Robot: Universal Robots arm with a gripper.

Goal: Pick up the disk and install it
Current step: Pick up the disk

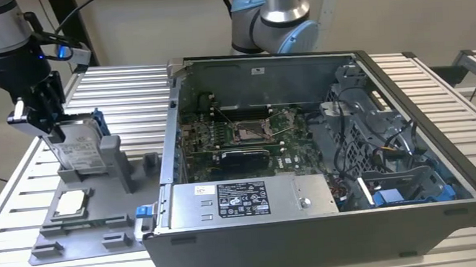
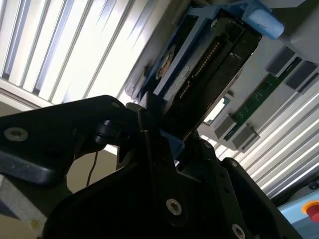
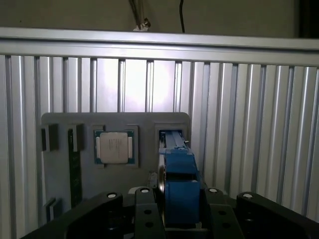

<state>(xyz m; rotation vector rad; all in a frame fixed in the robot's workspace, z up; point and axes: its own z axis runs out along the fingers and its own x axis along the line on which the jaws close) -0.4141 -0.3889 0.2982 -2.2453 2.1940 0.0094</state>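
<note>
The pick-up step is in hand, I judge: the gripper (image 1: 53, 126) has its fingers clamped on the disk (image 1: 83, 152), which stands upright in the grey fixture (image 1: 95, 232) at nine o'clock of the open computer case (image 1: 311, 244), and the next move calls for a straight, untilted lift clear of its slot.

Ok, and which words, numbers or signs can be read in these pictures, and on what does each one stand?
None of the print can be read.
Black-and-white label on the long grey box: too small.
Small white sticker beside it: too small.
White tag on the rear wall of the case: too small.
Label on the disk: blurred.
Marking on the chip: blurred.
</note>
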